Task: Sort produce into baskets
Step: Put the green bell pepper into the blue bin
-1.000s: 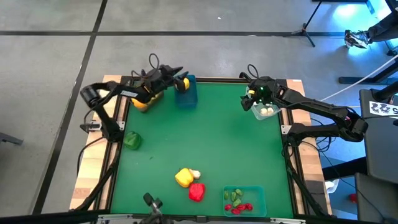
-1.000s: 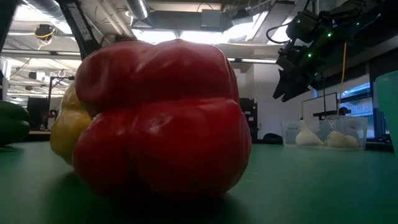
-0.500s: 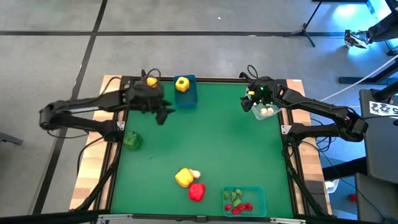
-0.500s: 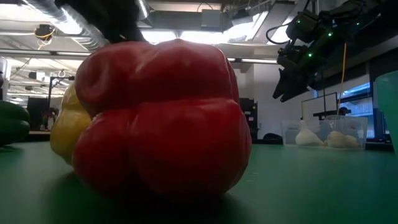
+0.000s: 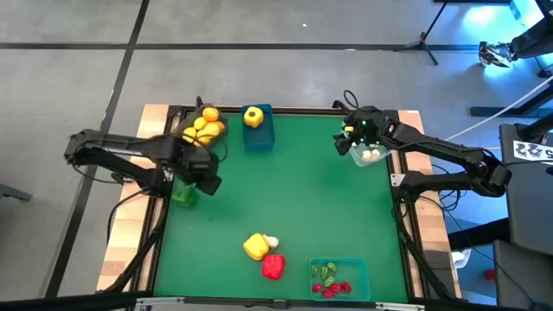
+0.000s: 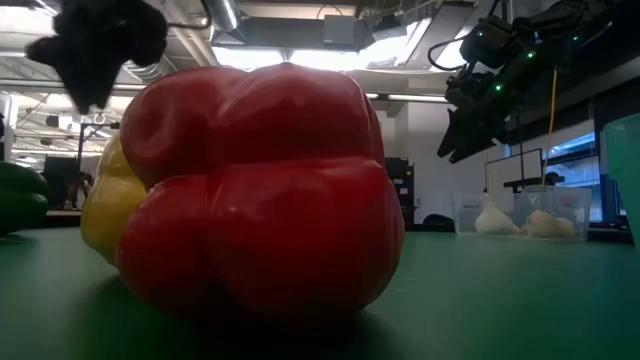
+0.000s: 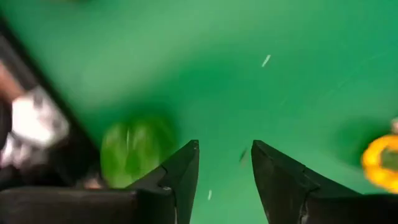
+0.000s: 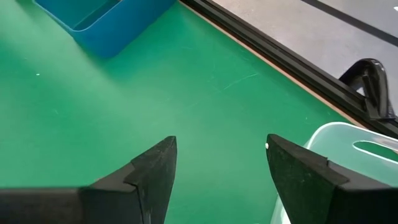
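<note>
The left gripper (image 5: 210, 181) has swung from the blue basket (image 5: 257, 133) toward the green pepper (image 5: 181, 195).

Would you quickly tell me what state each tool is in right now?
Left tool: open, empty, near the green bell pepper.
Right tool: open, empty, beside the clear bin.

Left gripper (image 5: 210, 181) swung from bins to green pepper (image 5: 182, 196).

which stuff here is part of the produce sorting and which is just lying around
Job: green pepper, yellow pepper, red pepper, garlic piece, blue basket, clear basket, teal basket, left gripper, right gripper.

Lying about: light stand, floor cables.
</note>
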`<action>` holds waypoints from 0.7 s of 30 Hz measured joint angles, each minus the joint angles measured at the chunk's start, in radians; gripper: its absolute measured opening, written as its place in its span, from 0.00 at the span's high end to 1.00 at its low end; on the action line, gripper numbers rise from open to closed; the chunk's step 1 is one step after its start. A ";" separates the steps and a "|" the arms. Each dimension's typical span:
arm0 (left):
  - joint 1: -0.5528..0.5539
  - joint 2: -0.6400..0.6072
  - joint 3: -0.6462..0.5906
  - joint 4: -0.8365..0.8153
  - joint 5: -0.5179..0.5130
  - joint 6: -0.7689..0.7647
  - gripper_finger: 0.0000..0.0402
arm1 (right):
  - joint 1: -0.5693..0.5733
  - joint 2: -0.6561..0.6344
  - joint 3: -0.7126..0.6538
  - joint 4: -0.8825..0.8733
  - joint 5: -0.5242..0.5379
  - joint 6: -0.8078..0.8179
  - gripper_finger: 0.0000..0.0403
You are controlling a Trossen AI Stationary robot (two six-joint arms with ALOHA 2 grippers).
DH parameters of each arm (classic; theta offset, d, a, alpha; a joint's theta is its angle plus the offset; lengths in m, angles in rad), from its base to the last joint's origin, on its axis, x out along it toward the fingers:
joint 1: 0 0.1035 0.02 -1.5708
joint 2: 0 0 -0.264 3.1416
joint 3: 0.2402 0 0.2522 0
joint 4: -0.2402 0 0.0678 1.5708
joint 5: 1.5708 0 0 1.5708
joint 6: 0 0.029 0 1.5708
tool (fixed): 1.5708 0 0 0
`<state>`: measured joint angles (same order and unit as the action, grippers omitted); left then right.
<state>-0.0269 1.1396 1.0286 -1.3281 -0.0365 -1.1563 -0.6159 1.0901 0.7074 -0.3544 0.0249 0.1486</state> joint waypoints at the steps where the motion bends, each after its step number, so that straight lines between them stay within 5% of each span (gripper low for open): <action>1: -0.013 0.018 0.000 -0.015 0.023 -0.026 0.65 | 0.000 0.000 0.000 0.000 -0.006 0.000 0.40; 12: -0.199 0.150 0.001 -0.071 0.143 -0.074 0.69 | 0.000 0.000 0.000 -0.014 -0.037 0.002 0.40; 21: -0.358 0.142 -0.002 -0.194 0.109 0.124 0.69 | 0.000 0.000 0.000 -0.017 -0.047 0.002 0.40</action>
<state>-0.3854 1.2817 1.0266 -1.5216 0.0724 -1.0325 -0.6159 1.0901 0.7074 -0.3714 -0.0217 0.1505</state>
